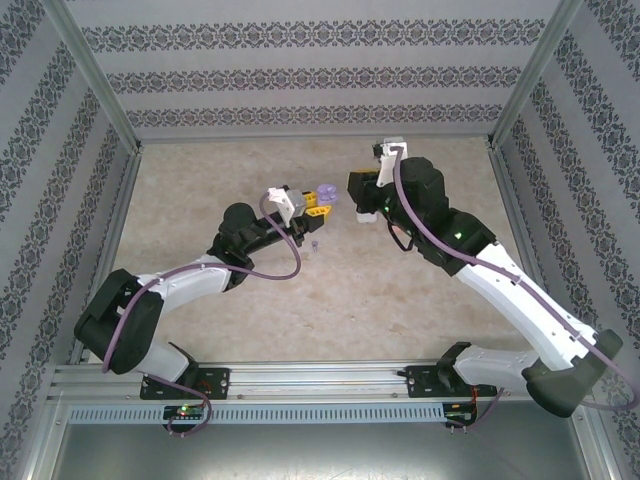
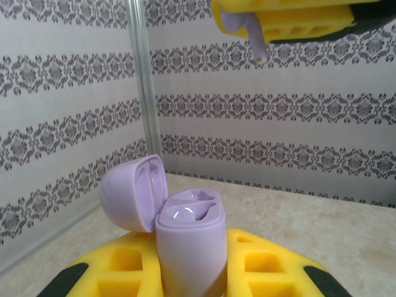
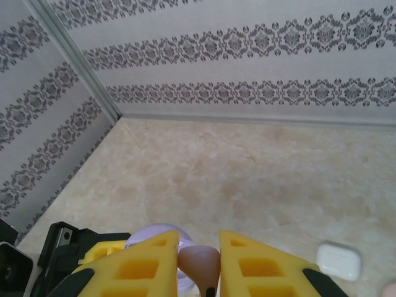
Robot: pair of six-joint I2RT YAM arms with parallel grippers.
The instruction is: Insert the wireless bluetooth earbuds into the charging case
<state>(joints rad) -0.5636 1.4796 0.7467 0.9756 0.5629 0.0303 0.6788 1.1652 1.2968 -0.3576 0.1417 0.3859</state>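
Note:
My left gripper [image 1: 315, 200] [image 2: 192, 263] is shut on the purple charging case [image 1: 327, 197] [image 2: 189, 238] and holds it upright. The case's lid [image 2: 131, 193] is swung open to the left, and its two sockets [image 2: 189, 210] look bare. My right gripper [image 1: 361, 207] [image 3: 199, 250] is shut on a purplish earbud [image 3: 204, 263]. It hangs just above and beyond the case, and its yellow fingers [image 2: 297, 18] are at the top of the left wrist view with the earbud's stem [image 2: 257, 43] pointing down. The case [image 3: 154, 238] lies below the right fingers.
A tiny pale earbud [image 1: 316, 246] lies on the beige table [image 1: 250, 300] just in front of the left gripper. A shut white case [image 3: 338, 260] rests on the table below my right gripper. Patterned walls [image 1: 320, 70] surround the table on three sides.

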